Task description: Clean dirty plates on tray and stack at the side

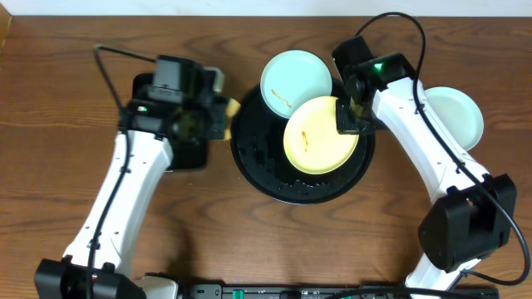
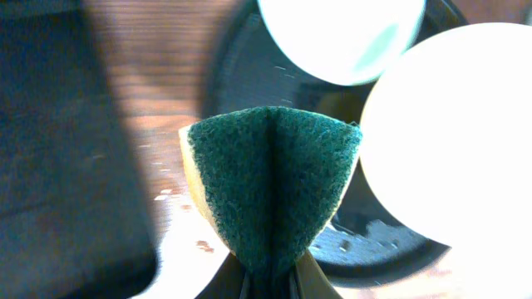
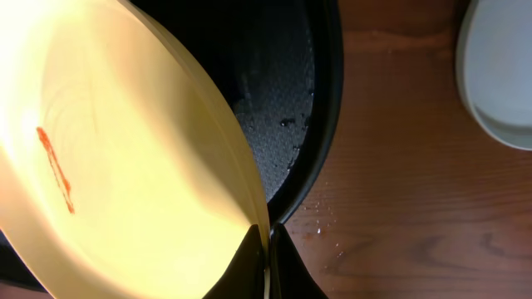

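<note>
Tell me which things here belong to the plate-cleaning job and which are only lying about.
Job: yellow plate, smeared; mint plate on the tray, smeared; mint plate on the table; round black tray; green sponge.
Lying about: rectangular black tray; black cable.

No legible text, label, brand, number or sign in any view; plates [image 1: 321, 134], tray [image 1: 266, 176] carry no lettering.

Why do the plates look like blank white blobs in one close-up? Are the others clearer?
Left wrist view: the mint plate and yellow plate are overexposed, soft; the sponge is sharp. Right wrist view: bright glare, yet the orange smear shows. Overhead: evenly lit, clear.
</note>
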Controlling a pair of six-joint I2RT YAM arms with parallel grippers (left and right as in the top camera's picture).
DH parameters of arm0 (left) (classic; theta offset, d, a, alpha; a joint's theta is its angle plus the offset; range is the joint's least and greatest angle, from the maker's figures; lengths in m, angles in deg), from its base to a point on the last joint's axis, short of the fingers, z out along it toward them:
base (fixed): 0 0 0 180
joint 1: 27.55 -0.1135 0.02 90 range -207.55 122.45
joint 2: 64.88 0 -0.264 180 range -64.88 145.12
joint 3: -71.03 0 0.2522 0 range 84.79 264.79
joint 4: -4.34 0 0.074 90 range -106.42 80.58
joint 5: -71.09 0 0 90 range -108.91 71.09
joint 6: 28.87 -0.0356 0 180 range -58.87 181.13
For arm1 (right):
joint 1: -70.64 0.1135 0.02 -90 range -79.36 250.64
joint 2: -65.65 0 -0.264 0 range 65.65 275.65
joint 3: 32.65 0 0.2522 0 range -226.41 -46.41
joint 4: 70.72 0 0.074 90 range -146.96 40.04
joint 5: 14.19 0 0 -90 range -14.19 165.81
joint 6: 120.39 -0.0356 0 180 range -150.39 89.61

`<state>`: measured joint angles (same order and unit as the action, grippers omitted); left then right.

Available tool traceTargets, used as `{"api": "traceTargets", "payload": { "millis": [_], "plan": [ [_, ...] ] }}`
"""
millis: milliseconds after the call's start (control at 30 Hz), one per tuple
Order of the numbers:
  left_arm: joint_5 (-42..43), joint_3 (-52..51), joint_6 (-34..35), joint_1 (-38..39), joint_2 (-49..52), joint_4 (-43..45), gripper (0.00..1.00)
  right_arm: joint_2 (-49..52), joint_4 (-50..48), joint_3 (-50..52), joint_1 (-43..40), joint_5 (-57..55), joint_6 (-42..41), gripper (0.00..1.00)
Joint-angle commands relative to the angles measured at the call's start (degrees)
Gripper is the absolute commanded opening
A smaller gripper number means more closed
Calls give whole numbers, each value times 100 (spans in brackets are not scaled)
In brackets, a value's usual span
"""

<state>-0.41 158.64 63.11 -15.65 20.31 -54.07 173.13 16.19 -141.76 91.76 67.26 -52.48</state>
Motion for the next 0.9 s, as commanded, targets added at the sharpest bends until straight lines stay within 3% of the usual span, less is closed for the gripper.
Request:
{"api": "traceTargets", "payload": {
  "millis": [0, 233, 533, 867],
  "plan": [
    [-17, -52, 177, 337, 24, 22, 8, -120, -63, 291, 33, 44, -55, 1],
    [-17, -63, 400, 868, 70, 103, 8, -120, -531, 1097, 28, 114, -149, 1],
    [-17, -520, 911, 1445, 195, 844, 7, -120, -1027, 1714, 15, 487, -229, 1],
    [-74, -772, 931, 2304, 673, 1427, 8, -120, -1272, 2057, 11, 817, -205, 1]
  ]
}}
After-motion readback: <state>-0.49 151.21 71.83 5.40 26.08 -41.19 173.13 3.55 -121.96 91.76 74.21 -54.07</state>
